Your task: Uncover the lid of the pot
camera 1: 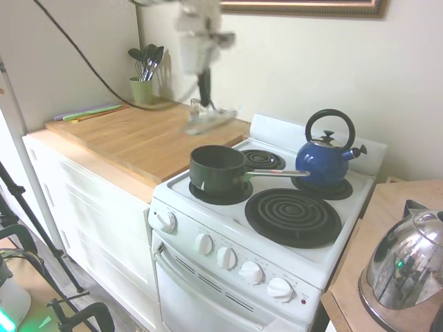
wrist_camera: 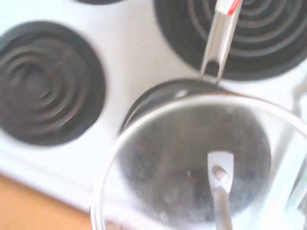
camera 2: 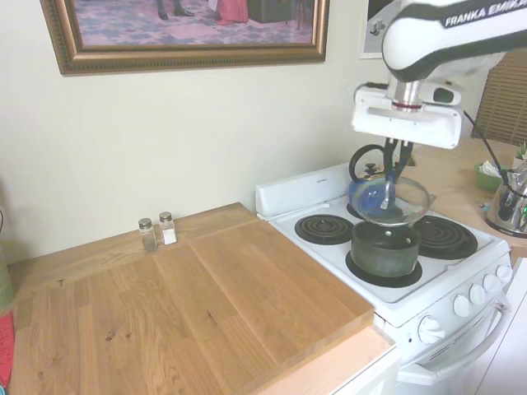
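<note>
From the first exterior view I see the pot sitting open on the front burner of the stove, its long handle running towards the blue kettle. The lid hangs in the air above the pot, below the gripper. Motion blur smears both, so I cannot read the fingers here.

From the second exterior view the lid hangs tilted just above the pot, clear of its rim. The gripper reaches down to the loop handle and seems pinched on it, though the fingertips blend into the kettle behind.

In the wrist view the glass lid fills the lower frame, loop handle in view, the pot partly covered beneath. Everything is soft.
</note>
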Robot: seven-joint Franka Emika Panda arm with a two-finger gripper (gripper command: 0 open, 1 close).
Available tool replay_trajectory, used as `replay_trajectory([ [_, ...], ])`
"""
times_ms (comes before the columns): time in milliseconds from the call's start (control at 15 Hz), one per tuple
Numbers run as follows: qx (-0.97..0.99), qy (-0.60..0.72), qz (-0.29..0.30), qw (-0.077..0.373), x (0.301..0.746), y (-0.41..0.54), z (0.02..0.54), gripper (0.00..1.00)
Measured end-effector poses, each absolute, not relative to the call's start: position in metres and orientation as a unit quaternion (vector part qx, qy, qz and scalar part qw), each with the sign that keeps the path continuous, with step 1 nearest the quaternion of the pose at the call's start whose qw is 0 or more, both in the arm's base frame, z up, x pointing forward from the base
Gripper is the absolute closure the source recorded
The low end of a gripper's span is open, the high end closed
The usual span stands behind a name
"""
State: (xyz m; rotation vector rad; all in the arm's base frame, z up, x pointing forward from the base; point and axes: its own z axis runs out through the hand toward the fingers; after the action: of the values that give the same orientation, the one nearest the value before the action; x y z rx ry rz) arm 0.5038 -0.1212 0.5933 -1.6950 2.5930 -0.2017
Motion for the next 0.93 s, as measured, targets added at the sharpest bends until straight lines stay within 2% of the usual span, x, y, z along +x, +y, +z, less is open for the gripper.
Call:
replay_trajectory([
  [200, -0.587, 0.804, -0.096, 0.019, 0.494, 0.004, 0.619, 1.0],
  [400, -0.626, 0.773, -0.105, 0.006, 0.514, 0.106, 0.602, 1.0],
  [733, -0.647, 0.759, -0.063, -0.038, 0.617, 0.133, 0.508, 1.0],
  [933, -0.658, 0.749, -0.05, -0.052, 0.654, 0.158, 0.463, 1.0],
])
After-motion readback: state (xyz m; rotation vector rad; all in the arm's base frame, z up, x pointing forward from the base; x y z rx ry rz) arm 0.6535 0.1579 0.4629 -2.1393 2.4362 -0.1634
